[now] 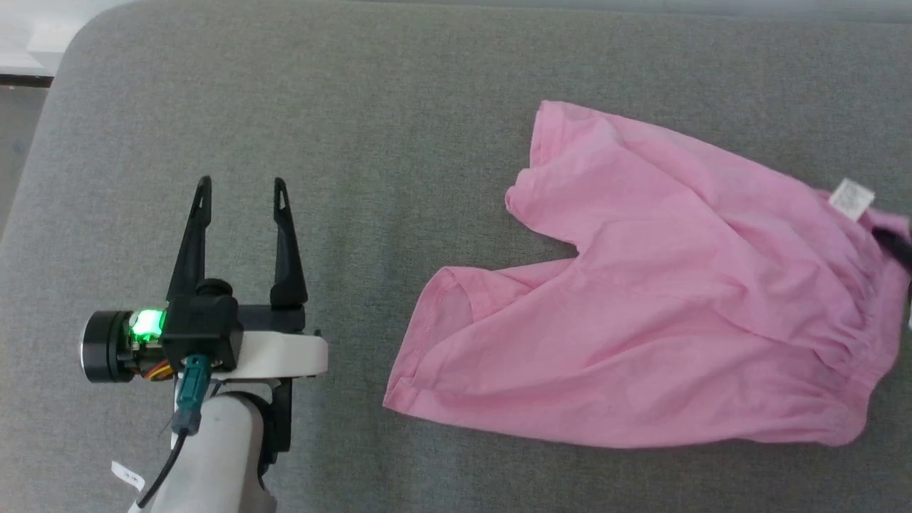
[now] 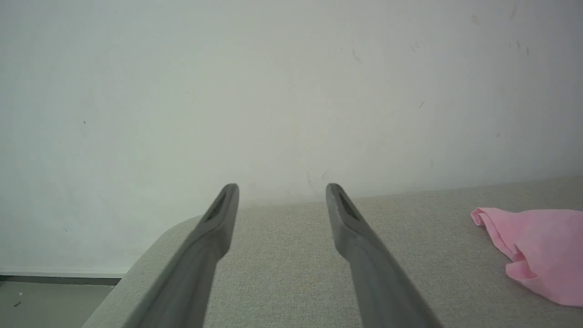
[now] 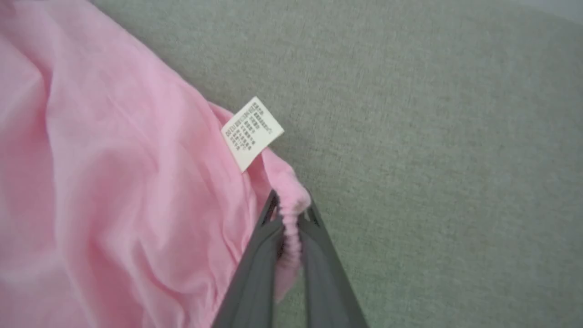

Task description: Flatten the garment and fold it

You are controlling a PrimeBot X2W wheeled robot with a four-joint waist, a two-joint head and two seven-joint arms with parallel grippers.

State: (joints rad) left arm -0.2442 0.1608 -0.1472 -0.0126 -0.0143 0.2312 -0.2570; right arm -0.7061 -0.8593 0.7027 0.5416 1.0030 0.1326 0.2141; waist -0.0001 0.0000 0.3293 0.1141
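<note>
— Right pincer (image 3: 291, 212) is squeezing shut on the garment (image 3: 114, 182): my two dark fingers are nipping a bunched bit of its gathered waistband (image 3: 295, 202) between their tips.

— And where is the rest of the cloth lying?

— It is spreading away to the left of that pincer, lying on the grey cloth-covered desk (image 3: 432, 136) with soft creases running through it. A small white label (image 3: 252, 133) is sticking out at the waistband edge just beyond the fingertips and a little to their left, with its printed side facing up. To the right of the pincer, bare grey desk is showing.

— What is your other arm doing?

— My left pincer (image 1: 242, 187) is hanging over bare desk with its fingers spread wide, and it is gripping nothing. The garment is lying well apart from it, off to its right. The two short legs are pointing toward this pincer, one lying further ahead than the other. The waistband is sitting on the far side, where my right pincer is holding it.

— Is anything showing ahead of the left pincer?

— A pale wall (image 2: 273, 91) is rising beyond the desk's rounded corner, and a strip of floor (image 2: 45, 300) is showing low on the left of the fingers. One pink leg is peeking in on their right.
</note>
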